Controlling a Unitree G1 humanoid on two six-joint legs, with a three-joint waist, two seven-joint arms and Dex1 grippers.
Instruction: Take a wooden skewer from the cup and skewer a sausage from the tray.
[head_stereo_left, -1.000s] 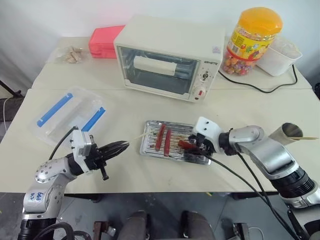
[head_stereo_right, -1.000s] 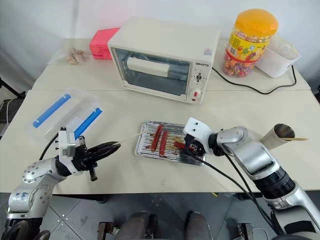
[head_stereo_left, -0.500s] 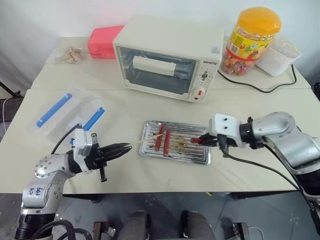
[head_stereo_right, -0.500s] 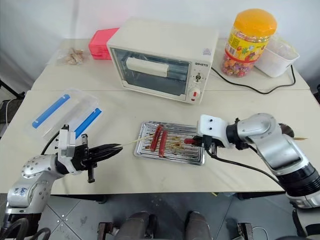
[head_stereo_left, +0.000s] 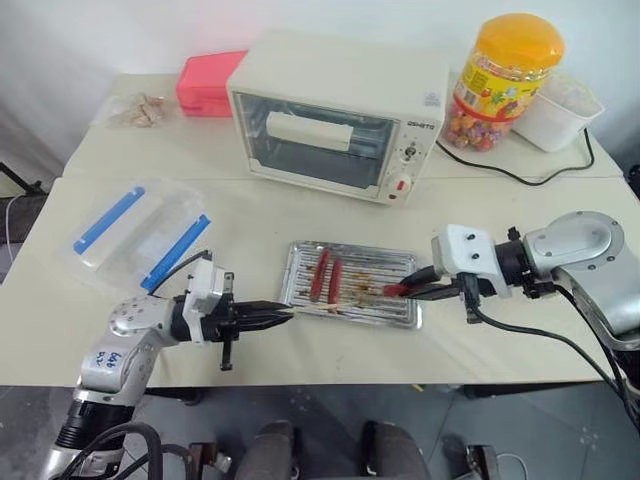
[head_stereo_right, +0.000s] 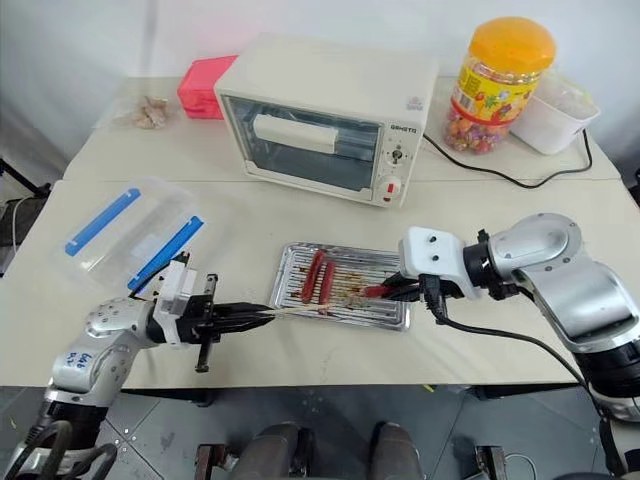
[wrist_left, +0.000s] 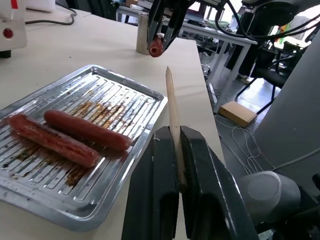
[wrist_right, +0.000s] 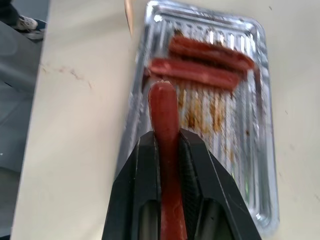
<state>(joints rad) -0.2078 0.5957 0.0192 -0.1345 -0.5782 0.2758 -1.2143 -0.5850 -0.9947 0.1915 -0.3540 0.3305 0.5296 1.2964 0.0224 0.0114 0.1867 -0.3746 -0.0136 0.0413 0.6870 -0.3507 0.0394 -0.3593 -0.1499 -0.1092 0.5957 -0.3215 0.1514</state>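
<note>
The left hand (wrist_left: 176, 190) is clamped on the skewer (wrist_left: 173, 110), which points level toward the right, its tip over the middle of the tray's near side. The right hand (wrist_right: 167, 150) is clamped on the sausage (wrist_right: 164, 112), holding it just above the tray's right end with its free end aimed left at the skewer; tip and sausage are apart. Two slimmer sausages (head_stereo_left: 327, 277) lie side by side in the tray's left half. The tray sits on the tabletop (head_stereo_left: 250, 225) in front of the oven (head_stereo_left: 340, 110). The cup (wrist_left: 143, 33) stands past the tray's far end, seen from the left wrist.
</note>
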